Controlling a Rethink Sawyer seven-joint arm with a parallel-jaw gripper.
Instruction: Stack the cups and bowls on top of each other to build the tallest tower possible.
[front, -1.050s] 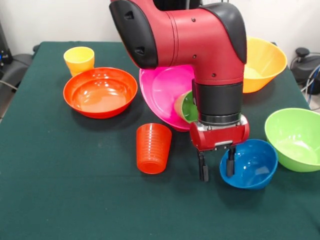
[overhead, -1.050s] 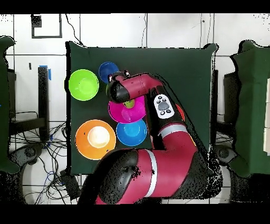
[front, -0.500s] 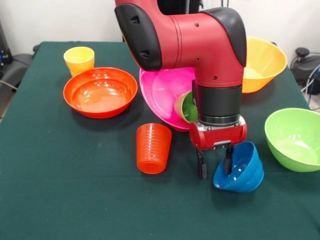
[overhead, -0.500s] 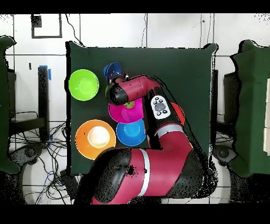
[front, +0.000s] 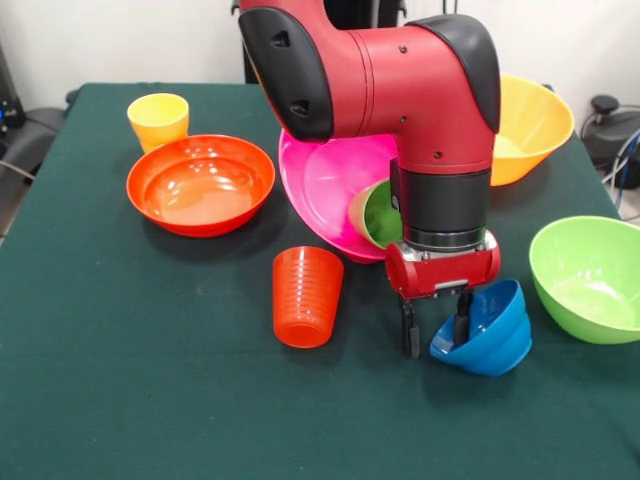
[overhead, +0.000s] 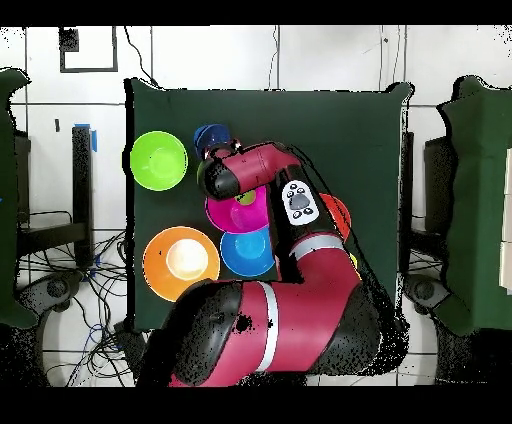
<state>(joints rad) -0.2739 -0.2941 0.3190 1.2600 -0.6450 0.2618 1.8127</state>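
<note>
The gripper (front: 435, 332) is open around the near rim of the small dark blue bowl (front: 485, 332), one finger inside and one outside, and the bowl is tipped on its side with its mouth facing the arm; it is not clear of the counter (front: 150, 400). The grip would be thin, on the rim only, so the lift should go straight up and slowly, with no swing, or the bowl may pivot and slip out.

The pink bowl (front: 330, 185) sits just behind, tilted, with the green cup (front: 378, 213) lying in its lower edge; in the overhead view it leans on a medium blue bowl (overhead: 248, 252). That base looks unsteady, and setting anything onto it calls for a level, centred release from low down.

The orange-red cup (front: 305, 296) stands just left of the gripper, so it is best to keep the travel away from it. The lime bowl (front: 592, 275) is near on the right.
</note>
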